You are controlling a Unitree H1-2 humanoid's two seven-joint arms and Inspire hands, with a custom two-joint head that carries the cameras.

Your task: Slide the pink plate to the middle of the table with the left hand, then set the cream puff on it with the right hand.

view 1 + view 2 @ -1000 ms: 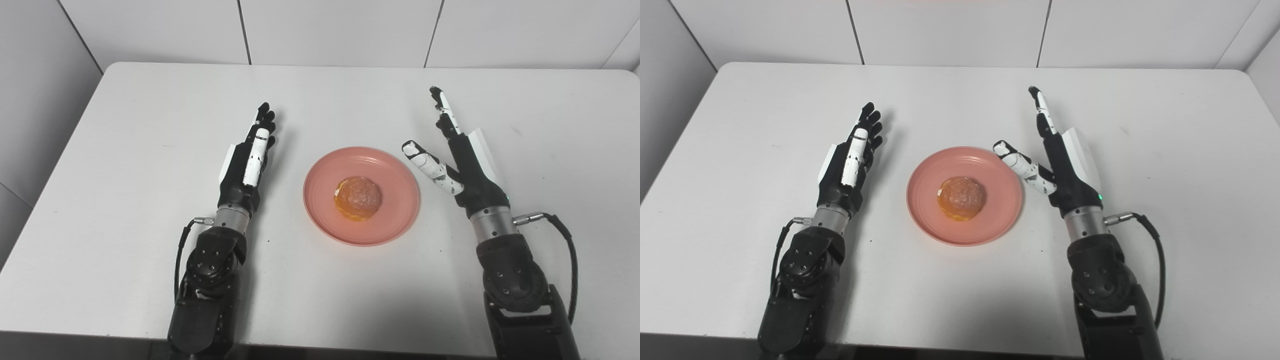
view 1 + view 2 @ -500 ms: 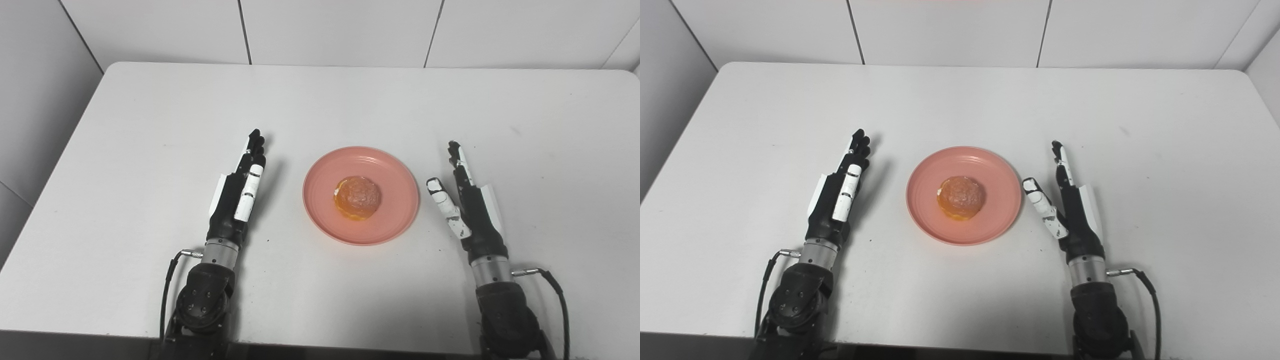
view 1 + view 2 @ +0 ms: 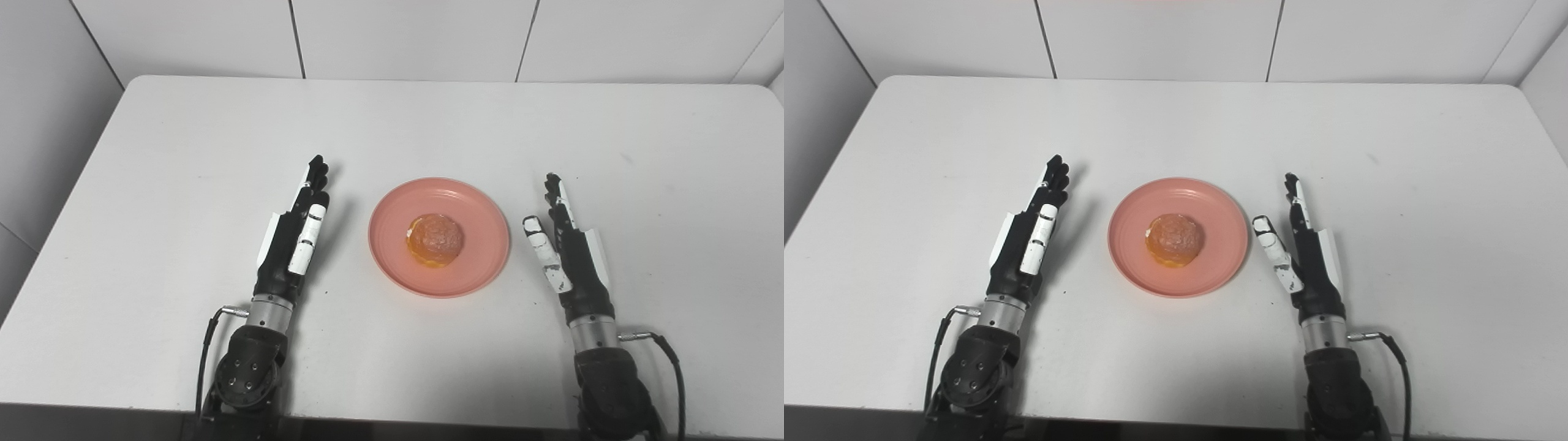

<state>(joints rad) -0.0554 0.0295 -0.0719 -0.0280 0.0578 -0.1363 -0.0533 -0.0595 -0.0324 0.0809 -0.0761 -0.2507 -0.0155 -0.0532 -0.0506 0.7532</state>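
Arms cut off at bottom edge; cream puff (image 3: 434,239) underside hidden.

Both head cameras, side by side, look steeply down toward 12 o'clock, sharing the whole white table (image 3: 392,122) at middling range

— What is being counted on the table (image 3: 184,135)?

— One pink plate (image 3: 484,257) is being counted, and one cream puff (image 3: 434,239) is being carried on it.

— And the hands?

— Two are being seen: one left hand (image 3: 294,242) and one right hand (image 3: 569,248). One table is being shown, and nothing further is being counted.
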